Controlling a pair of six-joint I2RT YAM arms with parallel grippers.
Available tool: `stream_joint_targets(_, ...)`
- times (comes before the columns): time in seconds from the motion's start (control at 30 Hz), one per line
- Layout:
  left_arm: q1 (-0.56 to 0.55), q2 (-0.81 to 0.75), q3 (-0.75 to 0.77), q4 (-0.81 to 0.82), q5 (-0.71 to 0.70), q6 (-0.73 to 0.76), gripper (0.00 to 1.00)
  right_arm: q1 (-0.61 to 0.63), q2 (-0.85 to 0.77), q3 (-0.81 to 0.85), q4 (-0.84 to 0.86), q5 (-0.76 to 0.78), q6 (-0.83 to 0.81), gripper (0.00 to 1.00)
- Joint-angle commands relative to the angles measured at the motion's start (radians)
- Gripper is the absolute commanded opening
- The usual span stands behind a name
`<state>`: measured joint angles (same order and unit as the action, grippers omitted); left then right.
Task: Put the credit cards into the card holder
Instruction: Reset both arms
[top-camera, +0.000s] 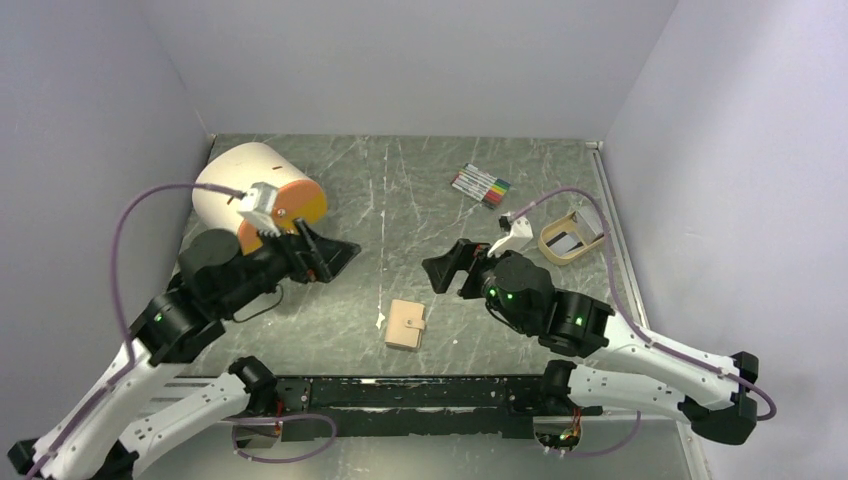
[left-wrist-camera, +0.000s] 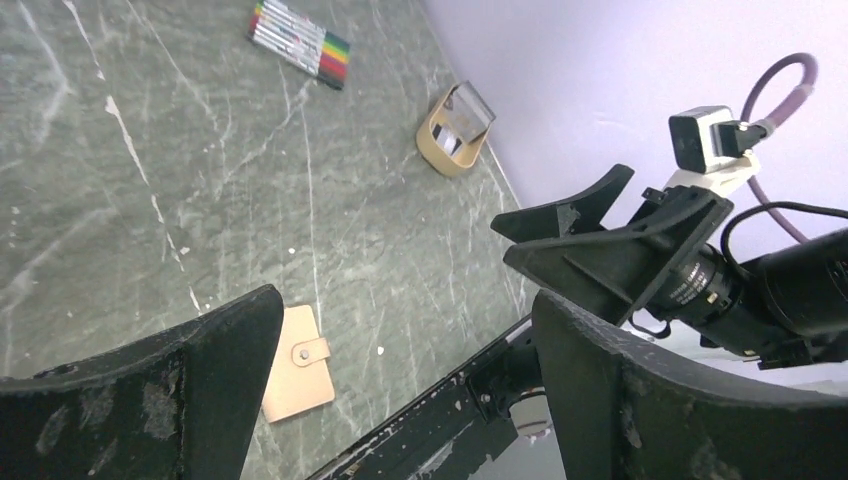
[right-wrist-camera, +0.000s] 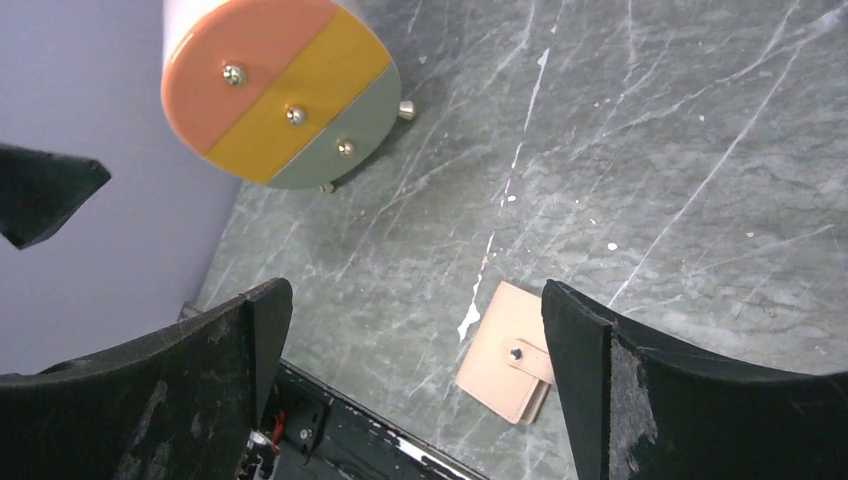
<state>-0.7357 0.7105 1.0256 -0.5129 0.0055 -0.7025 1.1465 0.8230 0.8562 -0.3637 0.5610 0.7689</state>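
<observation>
While card holder (top-camera: 405, 325) lies shut, markers (top-camera: 481, 185), tray (top-camera: 570, 238)

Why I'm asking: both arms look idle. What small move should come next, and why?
Probably lower the left gripper to the card holder to undo its snap tab. It lies shut, both grippers are open and empty, and the credit cards seem to sit in the tan tray near the right gripper, so none can go in yet.

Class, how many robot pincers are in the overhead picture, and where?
2. The left pincer hangs open beyond the card holder, to its left; the right pincer hangs open beyond it, to its right. None appears hidden.
</observation>
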Motion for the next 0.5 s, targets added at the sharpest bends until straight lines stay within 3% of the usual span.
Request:
stream_joint_targets(0.0,-0.001,-0.101,-0.045,-0.058,-0.088,0.025,0.99,-0.002,-0.036,0.014,-0.028,0.018,-0.006,0.99)
stream_joint_targets(0.47,-0.002,-0.211,-0.151,-0.077,-0.073,0.042,0.99,-0.002,-0.045,-0.009,-0.074,0.028,0.053,0.99)
